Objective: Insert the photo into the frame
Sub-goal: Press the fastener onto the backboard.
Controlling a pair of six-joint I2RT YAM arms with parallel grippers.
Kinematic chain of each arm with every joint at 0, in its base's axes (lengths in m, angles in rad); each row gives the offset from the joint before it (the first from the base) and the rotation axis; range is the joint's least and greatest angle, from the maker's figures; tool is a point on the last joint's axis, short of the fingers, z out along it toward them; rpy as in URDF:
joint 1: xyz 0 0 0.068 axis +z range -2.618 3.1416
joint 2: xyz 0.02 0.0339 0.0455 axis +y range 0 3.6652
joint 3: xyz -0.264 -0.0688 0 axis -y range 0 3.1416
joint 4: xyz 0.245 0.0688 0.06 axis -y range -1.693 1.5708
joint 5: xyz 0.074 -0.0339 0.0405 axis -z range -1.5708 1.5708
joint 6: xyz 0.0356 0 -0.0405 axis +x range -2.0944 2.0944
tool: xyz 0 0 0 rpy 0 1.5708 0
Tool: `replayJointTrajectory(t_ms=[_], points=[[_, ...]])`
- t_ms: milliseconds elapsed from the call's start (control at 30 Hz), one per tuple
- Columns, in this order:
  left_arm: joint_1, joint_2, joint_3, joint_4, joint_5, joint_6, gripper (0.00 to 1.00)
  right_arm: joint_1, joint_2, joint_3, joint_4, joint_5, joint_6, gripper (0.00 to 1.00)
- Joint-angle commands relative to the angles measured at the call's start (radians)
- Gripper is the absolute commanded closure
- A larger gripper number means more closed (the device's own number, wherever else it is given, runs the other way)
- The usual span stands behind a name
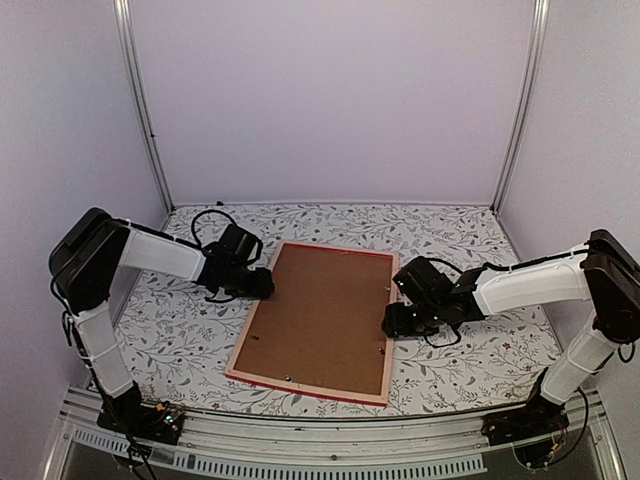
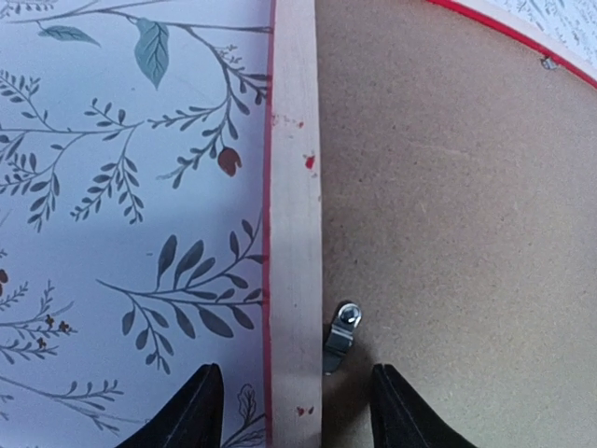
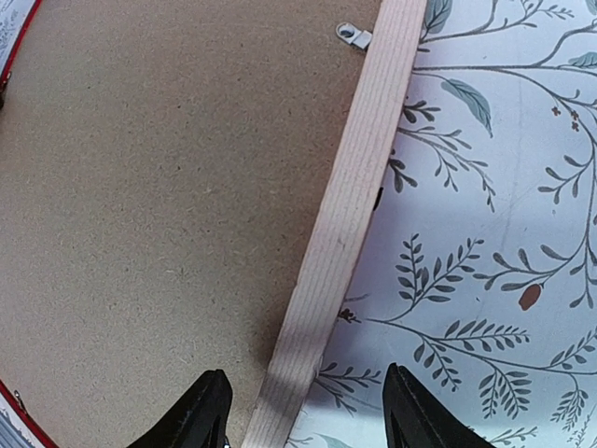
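Floral surface (image 1: 180, 330) below. Lying back up in the middle: frame (image 1: 310, 388), pale wood rails with a red edge, near end toward the arm bases. Seated inside it, brown board (image 1: 325, 315). Over the left rail, left gripper (image 1: 264, 285), fingers apart, astride the rail without clamping it. Over the right rail, right gripper (image 1: 390, 322), likewise apart and astride. Just ahead of the left gripper, small metal clip (image 2: 340, 336) at the rail's inner side.

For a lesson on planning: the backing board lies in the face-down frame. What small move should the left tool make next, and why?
Probably nudge the metal tab round onto the backing board: it lies along the frame, and the left tool stands open astride that rail.
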Motion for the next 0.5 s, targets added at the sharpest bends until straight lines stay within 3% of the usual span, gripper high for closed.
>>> replayJointTrajectory(t_ms=[0, 200, 467], points=[[0.009, 0.037, 0.039, -0.007, -0.027, 0.036, 0.45, -0.006, 0.008, -0.005, 0.020, -0.002, -0.003, 0.40], [0.008, 0.067, 0.051, -0.014, -0.063, 0.050, 0.53, -0.006, 0.013, 0.000, 0.020, -0.005, -0.006, 0.41], [0.008, 0.055, -0.034, 0.038, -0.089, 0.025, 0.79, -0.006, 0.022, 0.001, 0.021, -0.007, -0.008, 0.41]])
